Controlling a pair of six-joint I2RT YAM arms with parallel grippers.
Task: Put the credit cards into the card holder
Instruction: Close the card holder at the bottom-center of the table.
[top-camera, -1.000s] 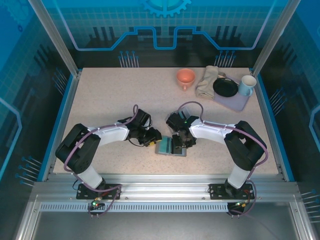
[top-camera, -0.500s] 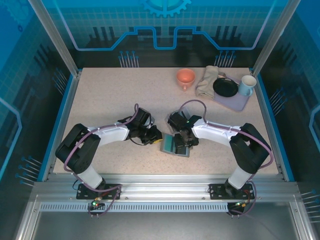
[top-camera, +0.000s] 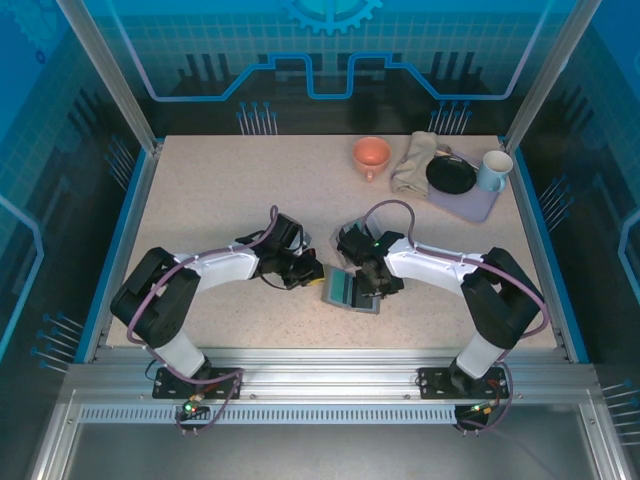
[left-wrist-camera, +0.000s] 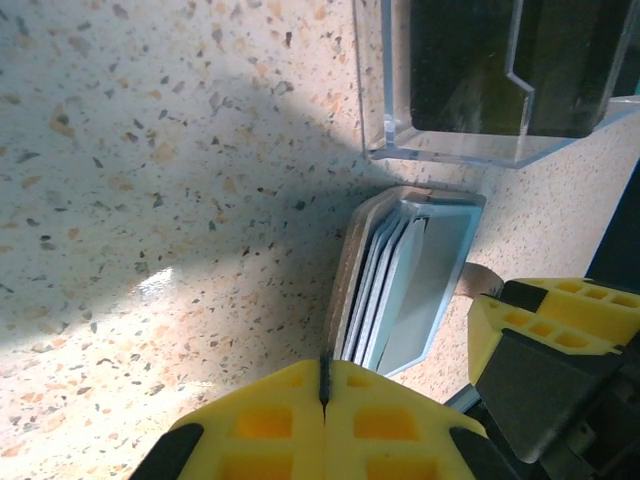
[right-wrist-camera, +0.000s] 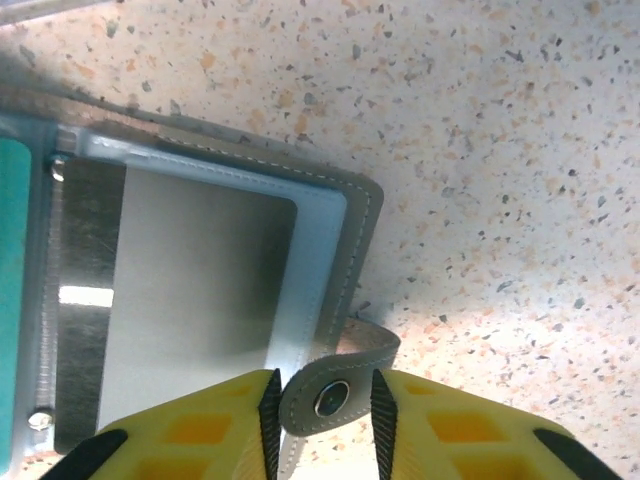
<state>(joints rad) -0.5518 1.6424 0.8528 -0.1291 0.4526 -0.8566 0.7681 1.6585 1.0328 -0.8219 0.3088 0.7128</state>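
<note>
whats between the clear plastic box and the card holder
A narrow strip of bare speckled table, nothing on it, seen in the left wrist view. The clear box and the card holder lie close but apart.

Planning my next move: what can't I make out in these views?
Top view: card holder pockets, too small, partly under right gripper.
Right wrist view: whether fingers pinch the snap tab; bottom edge cuts them off.
Left wrist view: clear box contents, dark, cropped at top.

Card holder, teal card cut off left of right gripper; clear box cropped ahead of left gripper.
</note>
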